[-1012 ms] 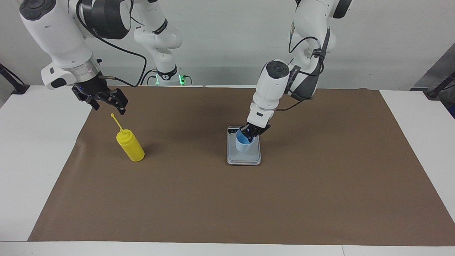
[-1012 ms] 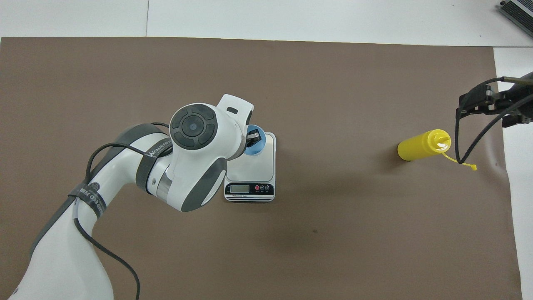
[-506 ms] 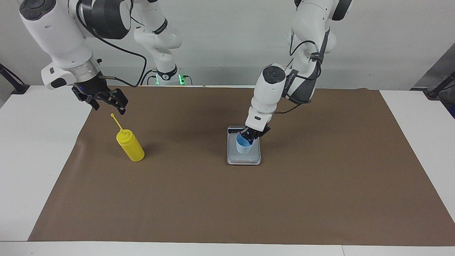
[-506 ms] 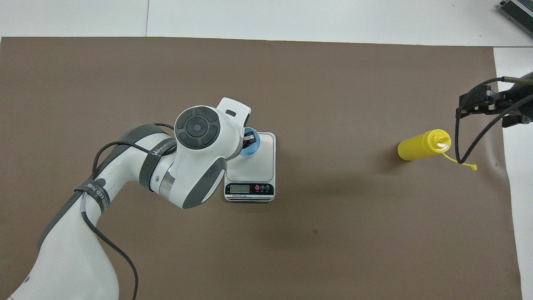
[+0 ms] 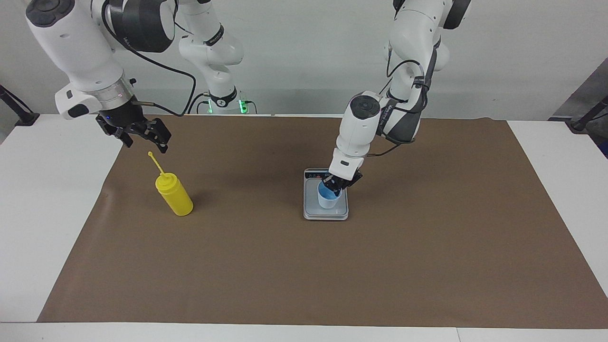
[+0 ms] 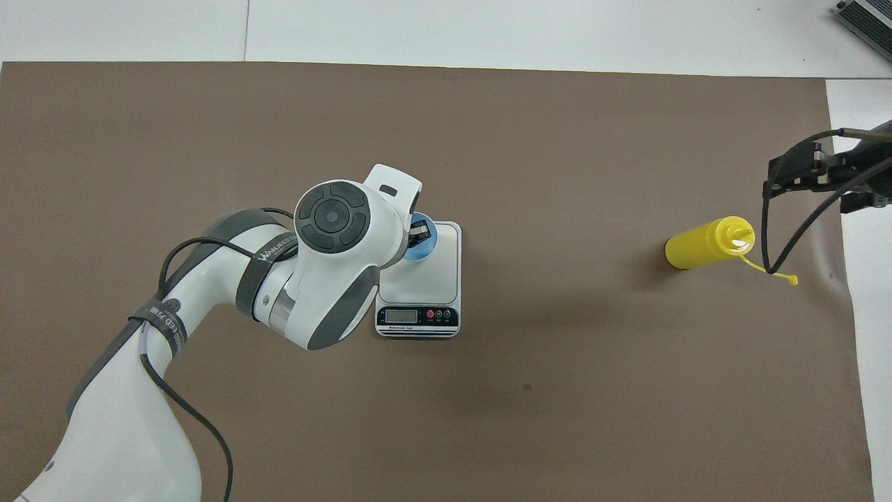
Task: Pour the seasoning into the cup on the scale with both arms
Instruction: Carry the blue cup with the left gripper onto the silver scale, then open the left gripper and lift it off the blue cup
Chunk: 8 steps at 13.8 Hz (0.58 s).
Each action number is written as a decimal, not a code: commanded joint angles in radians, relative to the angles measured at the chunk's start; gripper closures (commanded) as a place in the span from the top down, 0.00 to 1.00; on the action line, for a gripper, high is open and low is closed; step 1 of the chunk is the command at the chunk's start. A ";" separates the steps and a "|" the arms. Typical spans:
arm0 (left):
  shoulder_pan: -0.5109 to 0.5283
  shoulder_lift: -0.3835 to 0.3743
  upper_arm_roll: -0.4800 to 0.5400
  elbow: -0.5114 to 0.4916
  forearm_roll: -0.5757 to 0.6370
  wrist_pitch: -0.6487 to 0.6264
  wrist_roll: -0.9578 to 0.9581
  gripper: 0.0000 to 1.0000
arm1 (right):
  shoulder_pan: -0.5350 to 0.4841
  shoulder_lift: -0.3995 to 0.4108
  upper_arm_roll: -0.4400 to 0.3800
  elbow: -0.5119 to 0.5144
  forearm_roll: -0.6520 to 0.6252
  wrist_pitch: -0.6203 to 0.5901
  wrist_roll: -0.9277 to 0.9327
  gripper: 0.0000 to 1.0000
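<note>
**Cup on the scale, seasoning not yet lifted**

The left gripper (image 5: 336,185) was pinched shut on the rim of the cup (image 5: 328,197), one finger inside it. The cup stood on the scale (image 5: 326,213), and its blue inside appeared empty. The right gripper (image 5: 142,135) hung with its jaws wide open and holding nothing, over the mat just beside the seasoning (image 5: 174,193), toward the right arm's end of the table. Judged from this, placing was done; grasping the bottle and pouring remained.

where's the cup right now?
The cup stands on the scale, mid-table in the facing view, the left gripper shut on its rim.
</note>
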 commanded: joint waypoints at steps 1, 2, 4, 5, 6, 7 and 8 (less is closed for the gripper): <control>-0.014 -0.004 0.007 -0.018 0.025 0.022 -0.016 0.00 | -0.012 -0.007 0.006 0.002 0.017 -0.014 -0.019 1.00; -0.014 -0.004 0.007 -0.018 0.025 0.024 -0.016 0.00 | -0.012 -0.007 0.006 0.002 0.017 -0.014 -0.019 1.00; -0.009 -0.004 0.007 -0.019 0.025 0.027 -0.011 0.12 | -0.012 -0.007 0.006 0.002 0.017 -0.014 -0.019 1.00; -0.007 -0.003 0.006 -0.019 0.025 0.024 -0.007 0.43 | -0.012 -0.007 0.007 0.002 0.017 -0.014 -0.019 1.00; -0.006 -0.003 0.007 -0.018 0.025 0.021 -0.007 0.67 | -0.012 -0.007 0.006 0.002 0.017 -0.014 -0.019 1.00; -0.006 -0.004 0.009 -0.013 0.027 0.012 -0.007 0.98 | -0.012 -0.007 0.006 0.002 0.017 -0.014 -0.019 1.00; -0.003 -0.014 0.010 -0.010 0.035 0.006 -0.005 1.00 | -0.012 -0.007 0.006 0.002 0.017 -0.014 -0.019 1.00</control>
